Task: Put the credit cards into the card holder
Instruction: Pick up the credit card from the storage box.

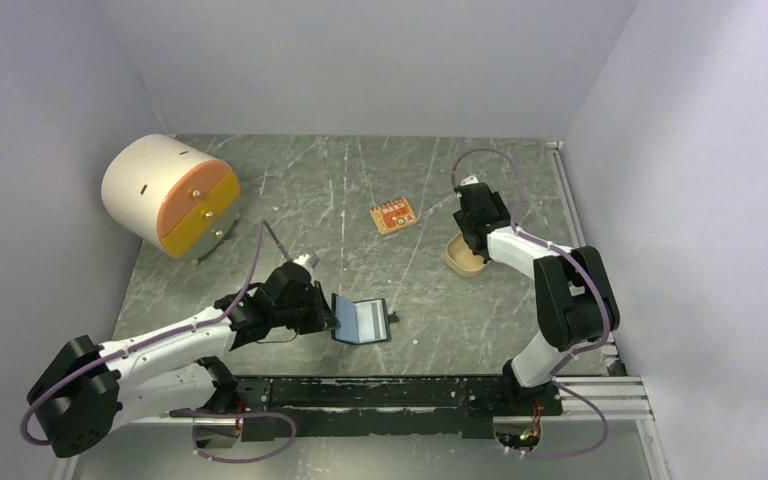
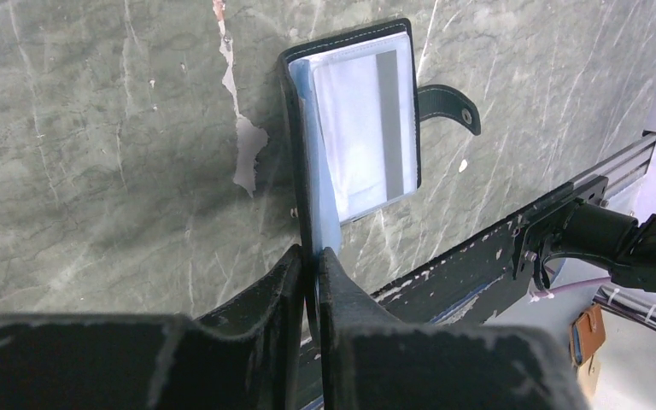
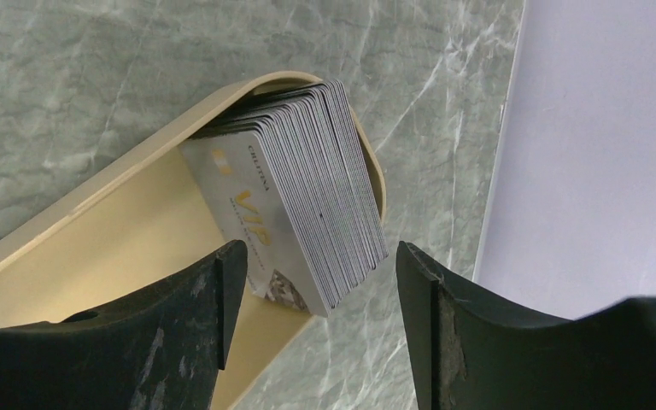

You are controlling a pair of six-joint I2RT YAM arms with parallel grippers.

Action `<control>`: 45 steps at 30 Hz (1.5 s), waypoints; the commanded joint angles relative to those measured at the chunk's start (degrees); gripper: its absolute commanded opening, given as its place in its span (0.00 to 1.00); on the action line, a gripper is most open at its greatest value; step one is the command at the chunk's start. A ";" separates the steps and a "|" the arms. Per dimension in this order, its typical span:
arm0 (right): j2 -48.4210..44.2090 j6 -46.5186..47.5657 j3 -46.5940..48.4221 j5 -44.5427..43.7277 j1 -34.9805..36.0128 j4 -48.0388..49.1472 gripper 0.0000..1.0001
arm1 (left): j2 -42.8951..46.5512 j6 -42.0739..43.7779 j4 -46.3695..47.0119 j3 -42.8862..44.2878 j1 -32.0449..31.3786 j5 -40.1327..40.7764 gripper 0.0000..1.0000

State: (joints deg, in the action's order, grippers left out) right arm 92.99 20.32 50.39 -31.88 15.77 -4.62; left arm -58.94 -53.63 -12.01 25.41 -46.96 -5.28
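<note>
The card holder (image 1: 362, 320) lies open near the table's front edge, a black wallet with bluish glossy pockets (image 2: 363, 128) and a snap tab (image 2: 448, 105). My left gripper (image 2: 310, 256) is shut on its raised left flap, pinching the black cover and a blue sleeve between the fingers. The credit cards (image 3: 320, 192) stand as a leaning grey stack in a tan tray (image 3: 120, 231), the front one marked VIP. My right gripper (image 3: 312, 282) hovers open right over the stack's lower end, one finger on each side, touching nothing. In the top view it (image 1: 472, 240) sits over the tray (image 1: 457, 258).
A round white drawer unit with orange and yellow fronts (image 1: 170, 195) stands at the back left. A small orange card packet (image 1: 393, 215) lies mid-table. A black rail (image 1: 410, 392) runs along the front edge, and walls close in on both sides.
</note>
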 commanded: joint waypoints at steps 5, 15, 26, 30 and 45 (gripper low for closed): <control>3.90 3.96 1.99 -4.79 -0.53 4.30 0.66 | 1.72 0.19 -0.20 0.50 0.36 -0.79 0.16; 2.08 4.64 2.15 -5.89 -0.60 5.05 0.59 | 3.28 0.25 -1.57 -0.88 0.37 0.69 0.16; 1.13 3.90 1.91 -4.04 -0.74 4.61 0.46 | 2.96 0.52 -1.70 -0.38 0.38 0.51 0.16; 1.40 3.33 2.43 -3.50 -0.91 3.80 0.41 | 3.36 0.21 -1.85 -0.71 0.33 0.48 0.16; -0.98 0.77 3.13 -0.37 -0.80 -0.99 0.27 | 1.91 0.34 -1.13 -0.16 0.38 0.12 0.15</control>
State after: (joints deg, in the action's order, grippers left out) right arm 94.61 22.50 52.01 -32.86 15.64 -3.79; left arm -56.53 -53.58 -13.19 24.88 -46.96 -5.17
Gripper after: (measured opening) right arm 0.276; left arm 0.156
